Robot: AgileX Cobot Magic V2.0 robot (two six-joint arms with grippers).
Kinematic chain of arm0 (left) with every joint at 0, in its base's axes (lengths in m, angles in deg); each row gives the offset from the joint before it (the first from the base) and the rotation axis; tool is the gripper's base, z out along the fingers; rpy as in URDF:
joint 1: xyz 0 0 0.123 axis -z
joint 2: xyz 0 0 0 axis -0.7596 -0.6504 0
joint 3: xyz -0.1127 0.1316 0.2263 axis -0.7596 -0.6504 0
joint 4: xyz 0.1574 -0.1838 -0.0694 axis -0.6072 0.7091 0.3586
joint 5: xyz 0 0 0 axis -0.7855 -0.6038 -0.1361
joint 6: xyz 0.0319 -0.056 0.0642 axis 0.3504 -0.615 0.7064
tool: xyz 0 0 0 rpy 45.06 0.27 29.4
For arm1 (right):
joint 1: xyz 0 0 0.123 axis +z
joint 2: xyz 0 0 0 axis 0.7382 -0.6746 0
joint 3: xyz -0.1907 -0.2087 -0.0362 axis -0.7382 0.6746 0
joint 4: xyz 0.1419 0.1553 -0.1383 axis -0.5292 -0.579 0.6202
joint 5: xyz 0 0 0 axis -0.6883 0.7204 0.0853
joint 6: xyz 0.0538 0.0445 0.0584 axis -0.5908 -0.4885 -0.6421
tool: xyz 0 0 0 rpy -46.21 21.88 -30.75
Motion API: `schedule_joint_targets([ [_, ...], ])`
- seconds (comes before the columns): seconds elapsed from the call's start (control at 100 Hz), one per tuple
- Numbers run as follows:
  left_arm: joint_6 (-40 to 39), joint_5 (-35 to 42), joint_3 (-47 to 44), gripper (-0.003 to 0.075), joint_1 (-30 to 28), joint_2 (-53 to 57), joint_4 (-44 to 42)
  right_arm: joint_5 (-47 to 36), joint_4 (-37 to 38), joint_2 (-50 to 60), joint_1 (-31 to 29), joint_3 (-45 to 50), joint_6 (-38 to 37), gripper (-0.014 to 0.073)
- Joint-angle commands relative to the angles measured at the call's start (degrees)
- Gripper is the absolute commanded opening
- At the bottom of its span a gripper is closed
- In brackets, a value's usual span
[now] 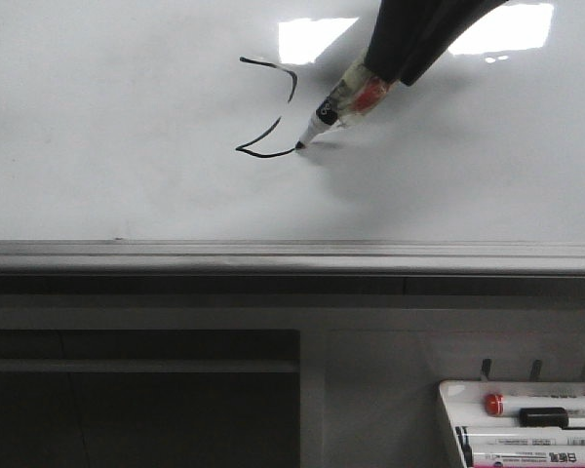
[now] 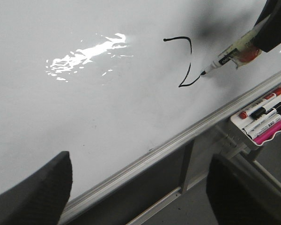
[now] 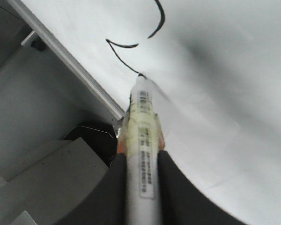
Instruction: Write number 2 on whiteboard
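Marker tray (image 1: 448, 409) cropped; pen labels (image 1: 562, 455) unreadable

Bright overhead glare patches shine on the whiteboard (image 1: 127, 127); a soft shadow trails the marker (image 1: 343, 105). The right wrist view is blurred close up.

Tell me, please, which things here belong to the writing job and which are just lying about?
In use: the whiteboard, the number 2, the marker clamped in the right gripper.

Lying about: the marker tray with spare markers; the left gripper, open and idle.

The right gripper (image 1: 395, 60) holds a marker (image 1: 339, 105) whose tip touches the number 2 (image 1: 269, 107) on the whiteboard (image 1: 107, 146)
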Motion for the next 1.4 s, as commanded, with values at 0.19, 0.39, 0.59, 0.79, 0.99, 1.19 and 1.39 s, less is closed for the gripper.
schedule_joint_targets([
  [0.19,-0.14,2.98,2.06,0.0545,-0.03,-0.01,0.43,10.51,-10.55,3.67,0.08,-3.91,6.66,0.0004],
  [0.39,6.97,-2.76,4.64,0.0545,-0.03,-1.84,3.56,11.07,-10.99,7.76,0.88,-4.85,11.15,0.0004],
  [0.59,24.95,-5.33,4.87,0.0545,-0.03,-5.64,19.9,11.07,-10.87,11.24,3.28,-4.85,18.35,0.0004],
  [0.79,40.43,-5.84,5.14,0.0545,-0.03,-10.25,32.2,11.07,-10.87,11.95,7.83,-4.85,31.4,0.0004],
  [0.99,46.4,-6.8,7.87,0.0545,0.08,-15.41,33.79,10.16,-10.87,11.95,9.95,-4.85,38.04,0.0004],
  [1.19,51.32,-6.89,12.34,0.0545,4.84,-20.54,36.1,9.45,-10.87,11.83,9.95,-4.85,38.12,0.0004],
  [1.39,51.43,-6.78,15.36,0.0545,9.72,-25.25,34.8,9.32,-10.75,11.83,9.95,-4.85,38.12,0.0004],
])
